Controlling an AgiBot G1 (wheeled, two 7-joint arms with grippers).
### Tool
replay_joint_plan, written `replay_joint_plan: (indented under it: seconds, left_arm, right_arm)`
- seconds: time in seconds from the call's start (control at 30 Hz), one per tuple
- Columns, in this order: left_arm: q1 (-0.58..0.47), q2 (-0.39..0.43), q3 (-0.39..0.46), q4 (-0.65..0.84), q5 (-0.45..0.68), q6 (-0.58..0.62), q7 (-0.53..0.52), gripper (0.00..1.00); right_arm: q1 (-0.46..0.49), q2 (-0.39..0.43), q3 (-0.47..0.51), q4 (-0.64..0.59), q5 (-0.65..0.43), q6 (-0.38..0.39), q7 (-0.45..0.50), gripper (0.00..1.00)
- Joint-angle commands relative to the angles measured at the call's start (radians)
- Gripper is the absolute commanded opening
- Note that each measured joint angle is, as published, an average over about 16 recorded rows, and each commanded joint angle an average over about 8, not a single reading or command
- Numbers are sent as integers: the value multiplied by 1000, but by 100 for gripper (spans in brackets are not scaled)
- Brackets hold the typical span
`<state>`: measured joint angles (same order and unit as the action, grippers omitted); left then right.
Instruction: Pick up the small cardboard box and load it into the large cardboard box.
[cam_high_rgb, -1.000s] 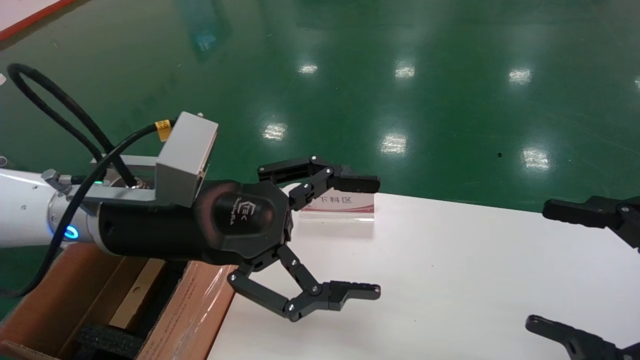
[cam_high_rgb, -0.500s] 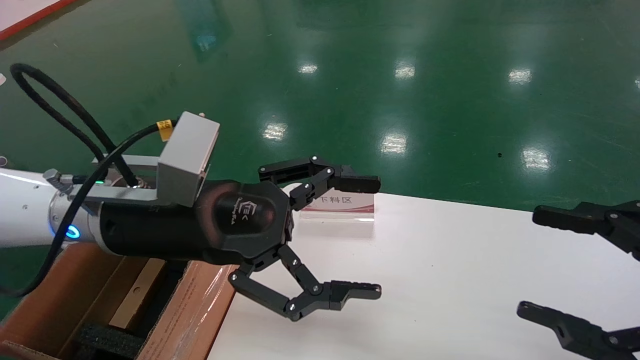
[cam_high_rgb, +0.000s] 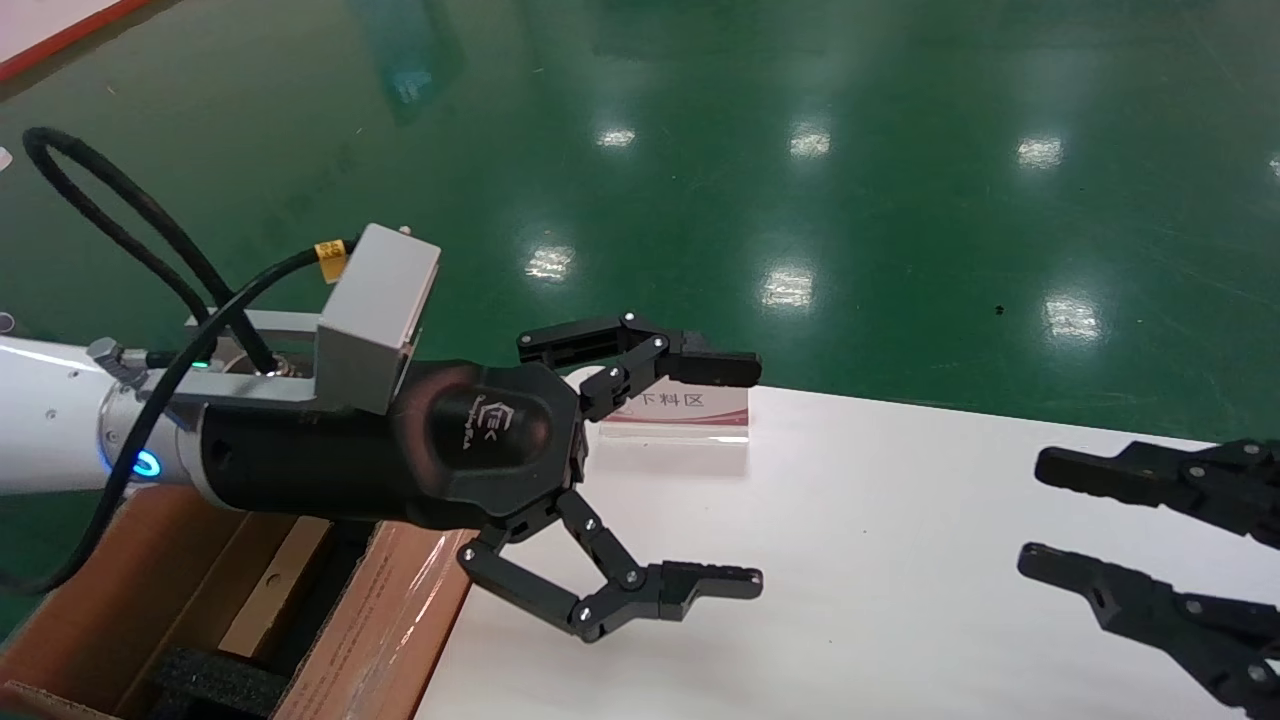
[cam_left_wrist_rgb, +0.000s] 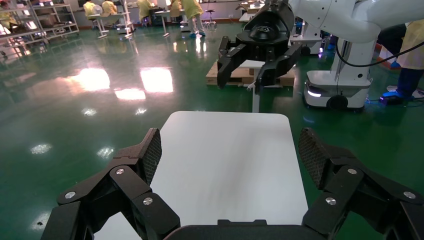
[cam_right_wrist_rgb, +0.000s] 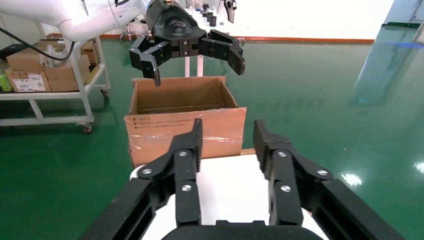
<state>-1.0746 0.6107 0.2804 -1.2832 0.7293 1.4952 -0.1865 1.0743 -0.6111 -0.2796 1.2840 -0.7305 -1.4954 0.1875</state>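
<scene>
Brown large cardboard box (cam_high_rgb: 380, 610); black foam (cam_high_rgb: 215, 682); white table (cam_high_rgb: 900, 560); green floor (cam_high_rgb: 800, 150).

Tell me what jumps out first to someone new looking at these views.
The left gripper, jaws spread wide and holding nothing, hangs over the white table. The large cardboard box stands open at the table's left end. The right gripper, now closing, reaches in from the right.

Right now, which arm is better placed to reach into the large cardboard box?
Left. The left gripper hangs open beside the large cardboard box; the right gripper is across the table.
</scene>
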Motion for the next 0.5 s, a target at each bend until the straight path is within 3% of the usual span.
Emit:
replay_joint_plan:
  seconds: [0.03, 0.07, 0.3, 0.33, 0.5]
  left_arm:
    - [0, 0, 0, 0, 0, 0, 0, 100]
    - [0, 0, 0, 0, 0, 0, 0, 100]
    - [-1, 0, 1, 0, 0, 0, 0, 100]
    - [-1, 0, 1, 0, 0, 0, 0, 100]
    - [-1, 0, 1, 0, 0, 0, 0, 100]
  right_arm:
    - [0, 0, 0, 0, 0, 0, 0, 3]
    - [0, 0, 0, 0, 0, 0, 0, 8]
    - [0, 0, 0, 0, 0, 0, 0, 93]
    - [0, 0, 0, 0, 0, 0, 0, 100]
    - [0, 0, 0, 0, 0, 0, 0, 100]
